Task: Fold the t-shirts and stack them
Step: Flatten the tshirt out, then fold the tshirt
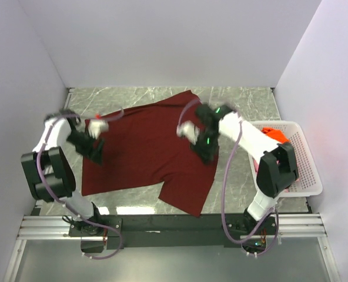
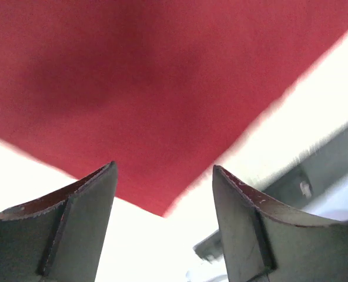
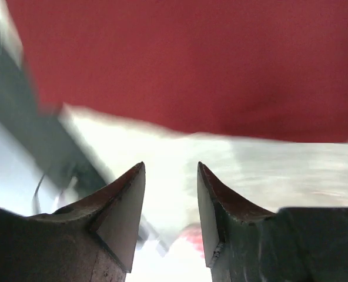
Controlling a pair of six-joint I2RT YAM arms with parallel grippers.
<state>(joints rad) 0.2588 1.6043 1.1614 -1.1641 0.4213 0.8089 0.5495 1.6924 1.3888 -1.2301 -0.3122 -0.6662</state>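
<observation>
– Top external view, starting at your left: where is your left gripper (image 1: 96, 154)?
– Over the left edge of the maroon t-shirt (image 1: 144, 147), which lies spread out on the counter (image 1: 244, 100). Your left wrist view shows its fingers (image 2: 80, 223) parted with nothing between them, and a corner of red cloth beyond.
– And your right gripper (image 1: 207, 155)?
– Over the shirt's right edge. In your right wrist view the jaws stand apart and empty. Further right, the orange t-shirt (image 1: 275, 134) lies in the white basket (image 1: 308, 176).
</observation>
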